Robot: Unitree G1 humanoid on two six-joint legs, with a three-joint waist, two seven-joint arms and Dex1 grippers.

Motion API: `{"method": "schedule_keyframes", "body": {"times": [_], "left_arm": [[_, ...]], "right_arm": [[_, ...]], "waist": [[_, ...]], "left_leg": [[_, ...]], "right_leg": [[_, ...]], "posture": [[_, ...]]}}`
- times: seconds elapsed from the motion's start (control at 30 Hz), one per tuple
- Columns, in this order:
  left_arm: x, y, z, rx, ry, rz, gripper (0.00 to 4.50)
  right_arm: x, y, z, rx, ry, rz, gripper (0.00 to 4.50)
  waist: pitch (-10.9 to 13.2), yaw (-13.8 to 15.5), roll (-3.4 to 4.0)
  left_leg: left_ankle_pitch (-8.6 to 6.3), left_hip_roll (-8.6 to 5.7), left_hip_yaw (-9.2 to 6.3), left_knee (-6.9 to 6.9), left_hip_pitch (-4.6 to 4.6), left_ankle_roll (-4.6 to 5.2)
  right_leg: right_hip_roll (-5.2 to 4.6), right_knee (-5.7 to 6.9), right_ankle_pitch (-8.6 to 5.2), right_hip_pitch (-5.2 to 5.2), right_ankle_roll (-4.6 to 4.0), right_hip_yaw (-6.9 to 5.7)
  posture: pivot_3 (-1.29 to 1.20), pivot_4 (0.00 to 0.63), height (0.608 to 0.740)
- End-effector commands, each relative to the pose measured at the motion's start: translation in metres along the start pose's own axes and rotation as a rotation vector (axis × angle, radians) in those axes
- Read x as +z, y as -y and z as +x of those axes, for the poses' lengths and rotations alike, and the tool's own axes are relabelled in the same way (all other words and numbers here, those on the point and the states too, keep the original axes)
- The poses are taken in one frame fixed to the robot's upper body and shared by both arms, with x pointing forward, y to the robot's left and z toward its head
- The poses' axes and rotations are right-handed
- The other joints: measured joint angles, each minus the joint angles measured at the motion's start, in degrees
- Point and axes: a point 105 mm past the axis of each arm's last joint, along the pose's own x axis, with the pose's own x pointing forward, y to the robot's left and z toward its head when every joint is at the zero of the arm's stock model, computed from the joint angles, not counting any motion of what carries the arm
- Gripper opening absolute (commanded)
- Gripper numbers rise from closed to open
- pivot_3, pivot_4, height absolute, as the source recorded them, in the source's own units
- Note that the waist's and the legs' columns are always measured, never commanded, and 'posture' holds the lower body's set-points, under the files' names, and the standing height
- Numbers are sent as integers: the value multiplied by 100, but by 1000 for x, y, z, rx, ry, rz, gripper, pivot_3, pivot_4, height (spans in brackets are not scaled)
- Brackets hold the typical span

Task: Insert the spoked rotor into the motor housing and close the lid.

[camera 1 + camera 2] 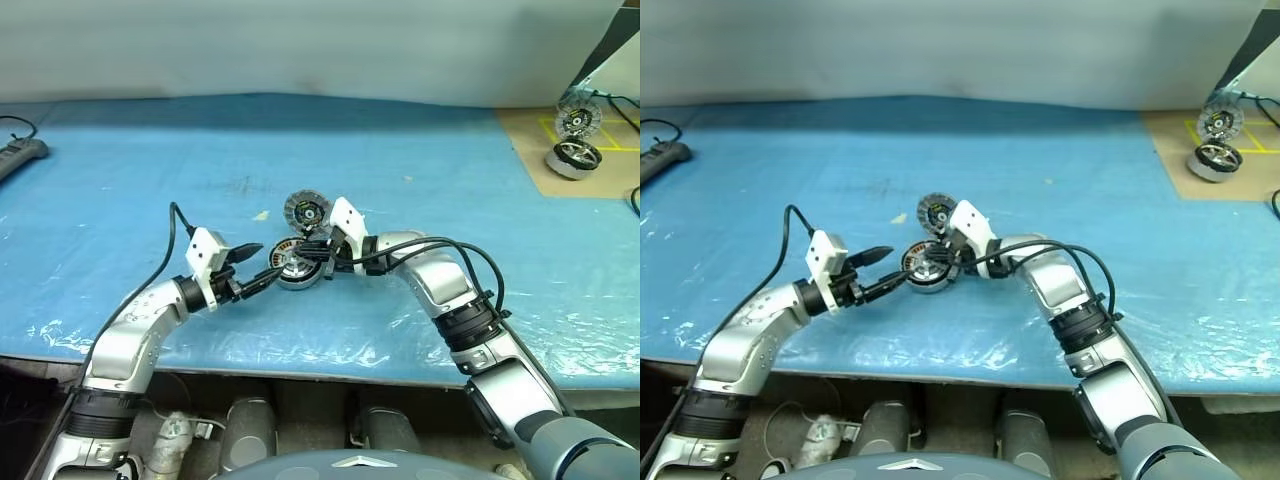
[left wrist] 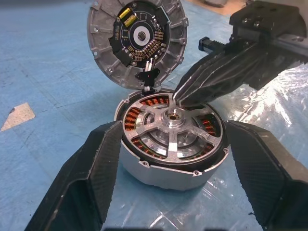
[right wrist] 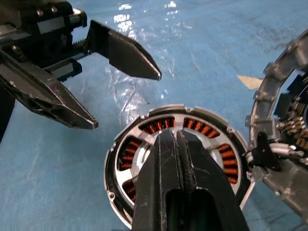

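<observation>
The motor housing [image 1: 298, 272] sits on the blue table. Copper windings show inside it in the left wrist view, on the housing [image 2: 168, 169]. The spoked rotor [image 2: 169, 126] lies seated inside, its silver spokes over the windings. The lid [image 1: 305, 211] stands open and upright at the far rim, ribbed dark-centred face [image 2: 137, 36] toward me. My right gripper [image 3: 175, 135] is shut, its tips resting on the rotor near the hub. My left gripper [image 1: 264, 264] is open just left of the housing and holds nothing; its fingers [image 2: 91, 173] frame the housing.
A second motor [image 1: 574, 156] with a raised lid stands on a brown board at the back right. A power strip [image 1: 20, 155] lies at the far left. A small pale scrap [image 1: 260, 215] sits beside the lid. The table's front edge runs just under my arms.
</observation>
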Motion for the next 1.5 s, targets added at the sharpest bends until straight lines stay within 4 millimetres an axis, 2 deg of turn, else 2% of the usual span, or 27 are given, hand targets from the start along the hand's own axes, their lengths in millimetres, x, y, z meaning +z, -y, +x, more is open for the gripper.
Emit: {"method": "schedule_keyframes", "body": {"times": [0.03,0.1,0.3,0.43,0.57,0.7,0.8,0.83,1.0,1.1,1.17,1.23,1.43,1.5], "left_arm": [[15,3,9,-11,30,41,3665],[16,2,7,-11,30,41,3665],[11,-7,-20,-9,21,39,3665],[9,-12,-26,-11,20,39,3665],[7,-7,-19,-27,18,38,3665],[0,-8,-9,-31,15,32,3665],[-6,-11,-6,-30,13,32,3665],[-6,-11,-6,-31,13,33,3665],[-1,-17,-7,-32,17,40,3665],[8,-17,-9,-37,22,47,3665],[14,-14,-9,-45,27,51,3665],[16,-11,-8,-50,28,51,3665],[2,-11,-9,-52,14,41,3665],[-2,-14,-9,-50,10,38,3665]], "right_arm": [[-10,-7,4,18,-62,-83,14],[-25,-7,6,8,-134,-147,14],[-62,-9,2,26,-270,-226,14],[-45,-10,-5,50,-168,-149,14],[-27,-11,-8,79,-89,-113,14],[-25,-13,-4,88,-89,-109,14],[-40,-10,-1,60,-154,-153,14],[-37,-11,-1,63,-131,-129,14],[7,-10,-6,83,57,-27,14],[45,-13,-8,115,180,9,14],[55,-11,-4,100,185,-9,14],[52,-9,2,77,150,-35,14],[-7,-9,19,46,-82,-129,14],[-19,-9,20,31,-117,-152,14]], "waist": [[0,-3,0],[-1,-10,-1],[-5,-48,0],[-6,29,0],[-6,20,-1],[-6,8,-1],[-7,-17,-1],[-7,-25,-2],[-6,-19,-4],[-5,-21,-4],[-5,-30,-4],[-5,-23,-4],[-5,-2,-6],[-6,-10,-6]], "left_leg": [[0,0,0,0,0,0],[0,0,0,0,3,-1],[-2,1,0,-2,24,2],[-7,-1,-1,-3,78,8],[-7,-8,-1,-10,92,8],[-7,-5,0,-32,86,8],[-6,-5,1,-40,72,8],[-6,-6,2,-41,71,8],[-6,-5,2,-42,69,9],[-6,-5,2,-41,62,8],[-5,-4,2,-39,33,9],[-1,-4,3,-36,10,4],[2,-5,3,-39,-1,-3],[1,-7,3,-37,3,-3]], "right_leg": [[0,0,0,0,0,0],[0,0,0,2,0,0],[0,0,-1,21,0,0],[-2,-12,-3,83,4,1],[-3,-28,-5,99,9,12],[-1,-28,-3,84,4,8],[0,-29,-4,68,3,6],[0,-31,-4,66,3,7],[0,-33,-4,65,2,6],[-1,-33,-3,57,2,6],[0,-22,-2,22,0,6],[0,-17,-2,-2,0,4],[-1,-25,-2,-3,0,-1],[-1,-26,-2,-1,0,2]], "posture": [[0,150,740],[0,150,740],[0,150,740],[0,150,740],[0,150,740],[0,150,740],[0,150,740],[0,150,740],[0,150,740],[0,150,740],[0,150,740],[0,150,740],[0,150,740],[0,150,740]]}}
